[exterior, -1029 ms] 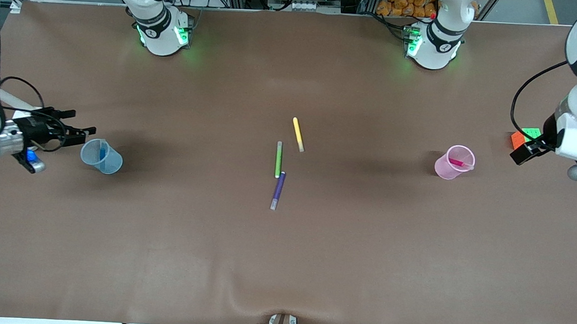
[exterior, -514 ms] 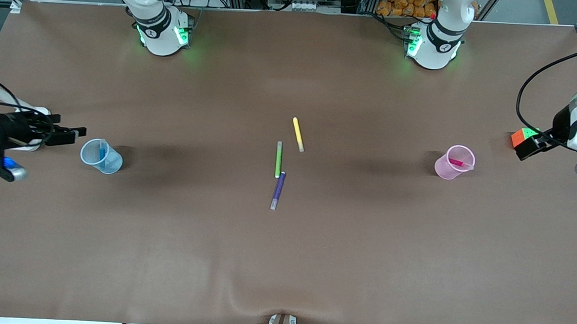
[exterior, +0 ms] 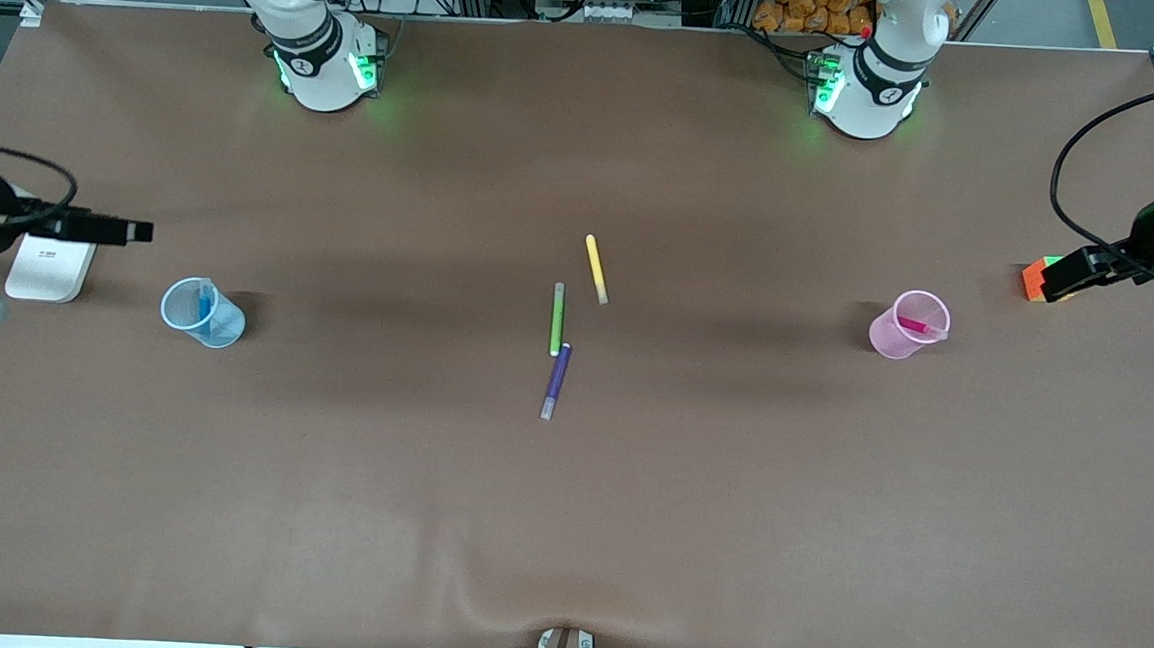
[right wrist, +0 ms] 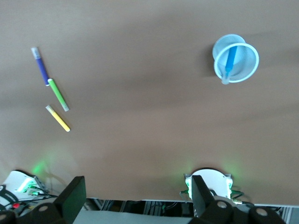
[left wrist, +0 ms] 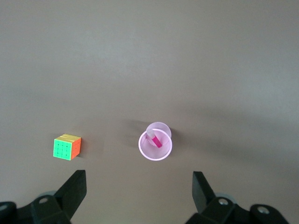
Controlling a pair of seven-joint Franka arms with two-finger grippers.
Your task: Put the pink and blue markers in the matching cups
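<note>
Looking like the wrap-up step: pink marker [exterior: 914,326] already leaning inside pink cup [exterior: 908,325], toward the left arm's end of the table, and blue marker [exterior: 205,302] standing tilted inside blue cup [exterior: 203,312], toward the right arm's end. Left gripper [left wrist: 139,190] hanging high over the table edge near the puzzle cube [exterior: 1034,279], fingers spread wide, carrying nothing; wrist cam showing cup w/ marker framed between the two fingertips, cube off beside it. Right gripper [right wrist: 135,196] hovering up by the white box [exterior: 49,268] at the table edge, fingers also wide apart, empty; its wrist cam looking down on the blue cup w/ marker inside, cap end poking just past the rim. Green pen [exterior: 556,319], yellow pen [exterior: 595,268] and purple pen [exterior: 557,380] lying mid-table, well apart from both cups, not part of the job. Judging both placements done, so nothing left to grasp. Next move prob. just parking both arms clear, avoiding any sweep low near the cups, since light tumblers w/ leaning markers likely tipping at a nudge. Leaving the three stray pens alone.
</note>
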